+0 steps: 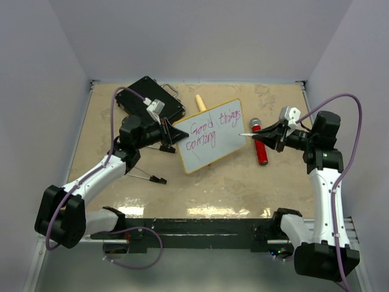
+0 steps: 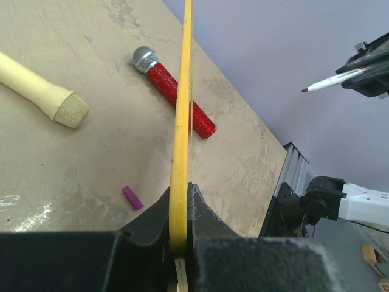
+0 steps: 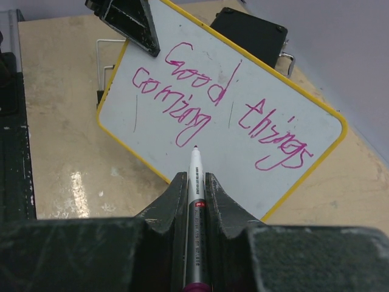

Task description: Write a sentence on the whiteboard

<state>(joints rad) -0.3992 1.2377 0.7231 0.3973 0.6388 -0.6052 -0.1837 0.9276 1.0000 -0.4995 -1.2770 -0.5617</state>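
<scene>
- The right hand (image 3: 194, 182) is pressed together on a pen (image 3: 194, 163), which lies gripped between the two fingers with its magenta tip pointing out ahead.
- In the right wrist view the tip sits over the white face just below the word "coming". In the left wrist view the tip hangs in the air, clear of the board's edge.
- The left hand (image 2: 180, 226) is clamped on the yellow frame of the whiteboard (image 1: 214, 153), pinching its 9 o'clock edge. Seen from that wrist, the board runs edge-on as a thin yellow line straight up from the fingers.
- From above, the whiteboard sits at the middle of the desk (image 1: 243, 182), turned so that its long sides run from about 8 to 2 o'clock, between the two hands.
- The sentence (image 1: 209, 132) is in magenta handwriting on two lines: "Good things" above and "coming" below it at the left.
- A red microphone (image 1: 259, 146) with a silver head lies on the desk at 3 o'clock of the board, under the right hand.
- A cream microphone (image 2: 42, 91) shows its handle past the board's 12 o'clock edge.
- A black case (image 1: 149, 100) lies at 10 o'clock, beyond the left hand.
- A small magenta cap (image 2: 131, 197) lies on the desk near the left hand's fingers.
</scene>
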